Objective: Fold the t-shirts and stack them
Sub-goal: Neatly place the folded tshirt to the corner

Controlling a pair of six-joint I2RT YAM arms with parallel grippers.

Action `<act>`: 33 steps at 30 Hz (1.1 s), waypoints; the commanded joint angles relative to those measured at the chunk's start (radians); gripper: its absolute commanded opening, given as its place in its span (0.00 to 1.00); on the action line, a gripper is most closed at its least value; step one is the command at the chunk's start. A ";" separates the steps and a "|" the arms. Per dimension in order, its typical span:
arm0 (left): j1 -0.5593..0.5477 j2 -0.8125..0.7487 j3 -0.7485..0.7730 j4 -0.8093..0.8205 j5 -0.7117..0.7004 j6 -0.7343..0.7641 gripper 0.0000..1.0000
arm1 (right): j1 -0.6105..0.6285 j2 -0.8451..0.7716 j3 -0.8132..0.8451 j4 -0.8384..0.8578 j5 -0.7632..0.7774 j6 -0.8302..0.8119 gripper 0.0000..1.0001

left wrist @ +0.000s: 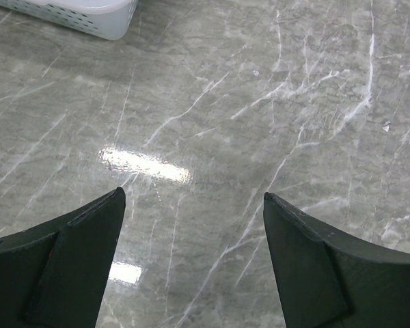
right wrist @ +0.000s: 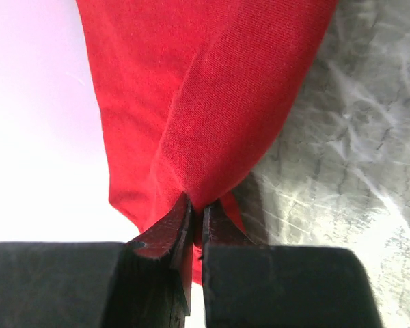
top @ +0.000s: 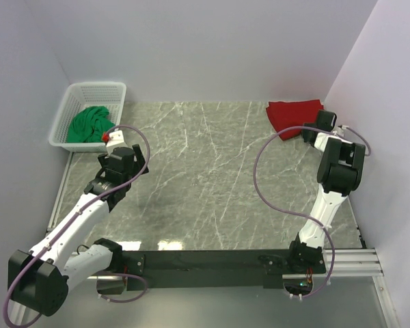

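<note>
We find the right pincer (right wrist: 195, 205) clamped on an edge of the red t-shirt (top: 294, 113) at the worktop's (top: 205, 178) far right corner. The cloth runs away from its tips. The right arm is stretched far, elbow raised. The left pincer (left wrist: 193, 197) gapes wide, holding nothing. The green t-shirt (top: 89, 124) lies bunched in the basket (top: 74, 96) just beyond it, nearer the left arm.

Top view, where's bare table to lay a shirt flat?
Bare: the broad middle of the table, between the white basket holding the green t-shirt at far left and the red t-shirt at far right. Crowded: the far-right corner, where the right hand pinches the red t-shirt, and beside the basket, near the open left hand.
</note>
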 commanded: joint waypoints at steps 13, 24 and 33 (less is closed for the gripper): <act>-0.002 -0.008 0.005 0.019 -0.003 0.017 0.87 | 0.024 0.090 0.122 0.020 -0.104 0.016 0.01; -0.002 -0.038 0.004 0.023 0.012 0.016 0.86 | 0.001 -0.024 -0.082 0.024 -0.100 0.010 0.46; 0.000 -0.085 0.016 0.008 0.015 -0.001 0.88 | 0.003 -0.237 -0.198 -0.086 -0.133 -0.164 0.80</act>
